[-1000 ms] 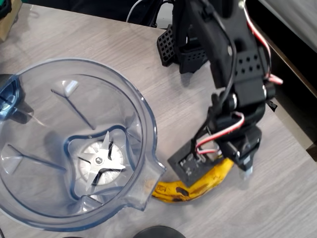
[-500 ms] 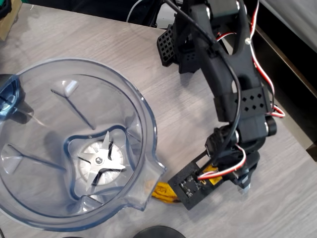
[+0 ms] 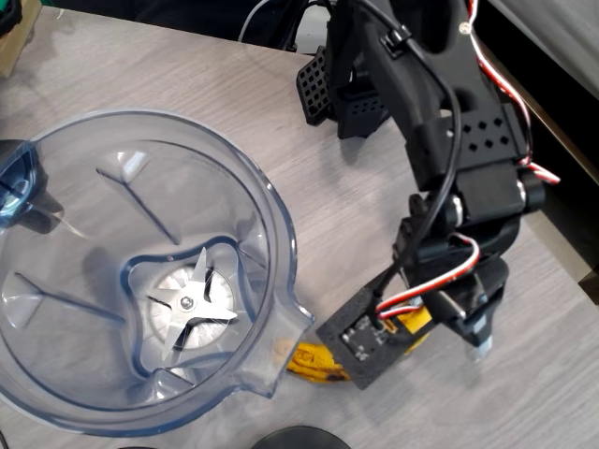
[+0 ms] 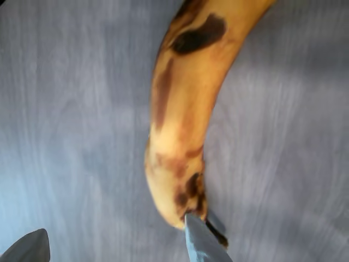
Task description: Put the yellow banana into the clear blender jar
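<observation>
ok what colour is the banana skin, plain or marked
Yellow with dark brown-black spots and bruises; the banana shows this best in the wrist view.

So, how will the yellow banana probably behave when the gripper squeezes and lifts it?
The yellow banana has dark bruises, so it is probably soft and may dent. Its curved, tapering shape could let it pivot or slip. The gripper sits near one end, so the far end may sag.

One yellow banana (spotted), one clear blender jar, one four-pointed blade.
</observation>
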